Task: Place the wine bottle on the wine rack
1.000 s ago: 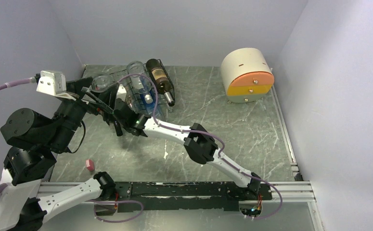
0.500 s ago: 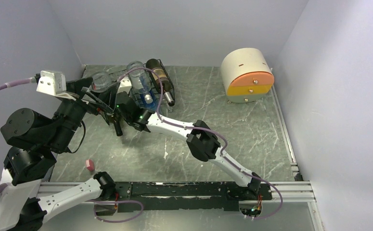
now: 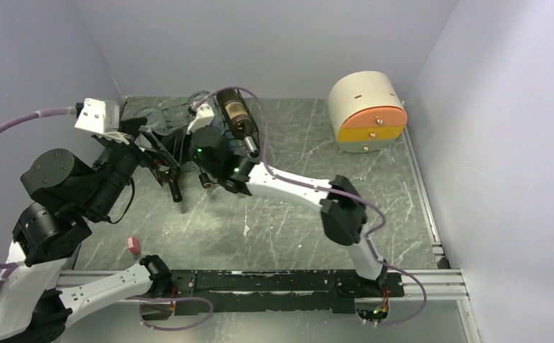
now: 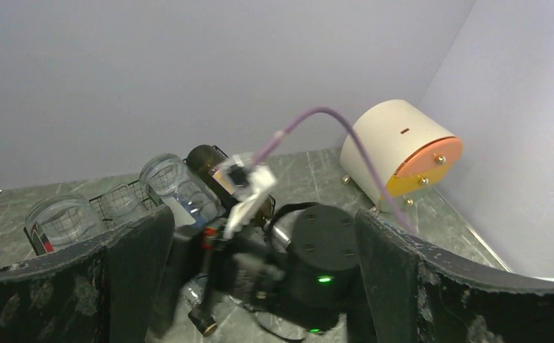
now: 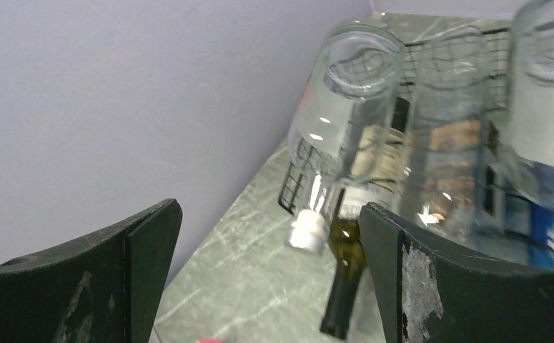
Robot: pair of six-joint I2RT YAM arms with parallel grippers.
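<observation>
The black wire wine rack (image 3: 254, 133) stands at the back left and holds clear bottles (image 5: 345, 114) and a dark labelled bottle (image 3: 235, 114). A dark green wine bottle (image 5: 345, 286) lies low in the rack (image 5: 294, 187) under the clear ones, its neck (image 3: 176, 189) poking out toward the front. My right gripper (image 5: 270, 275) is open high above the bottles and holds nothing; its wrist (image 3: 206, 146) hovers over the rack. My left gripper (image 4: 263, 286) is open to the rack's left, facing the right wrist (image 4: 320, 261).
A cream-and-orange drum-shaped box (image 3: 367, 114) stands at the back right. A small pink object (image 3: 134, 246) lies near the front left. The left wall runs close beside the rack. The two arms crowd together at the rack's front.
My right gripper has opened and its wrist has moved back over the rack, the elbow swinging right. The left arm has shifted slightly right.
</observation>
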